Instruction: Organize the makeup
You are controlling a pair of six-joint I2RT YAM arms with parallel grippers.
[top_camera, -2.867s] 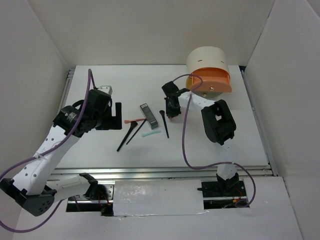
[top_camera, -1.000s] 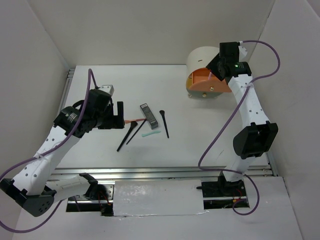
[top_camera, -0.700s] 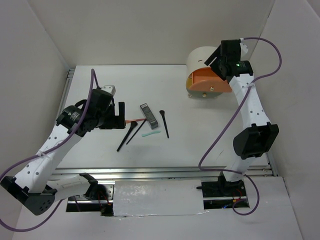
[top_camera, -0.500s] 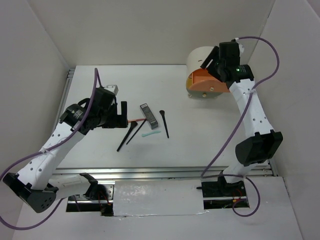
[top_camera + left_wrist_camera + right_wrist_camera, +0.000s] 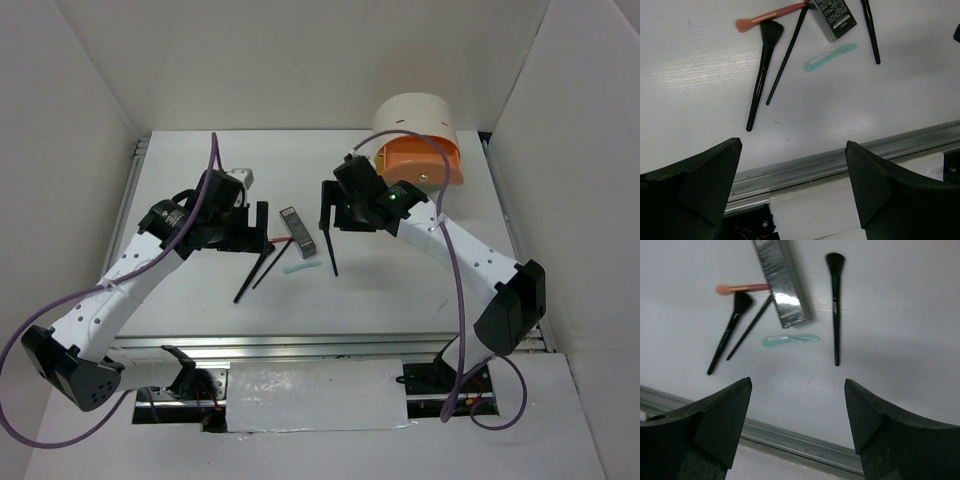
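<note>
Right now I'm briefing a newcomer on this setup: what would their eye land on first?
Probably the big cream round-topped box with an orange drawer front at the far right of the white table. Next comes the makeup scattered mid-table: a dark grey rectangular tube, thin black brushes, a coral-pink stick and a mint-green stick. The left gripper and right gripper, both open, hover over that cluster.

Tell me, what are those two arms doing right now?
Left pincer, right pincer open, empty. Makeup loose on table, unsorted. Nothing in the way.
</note>
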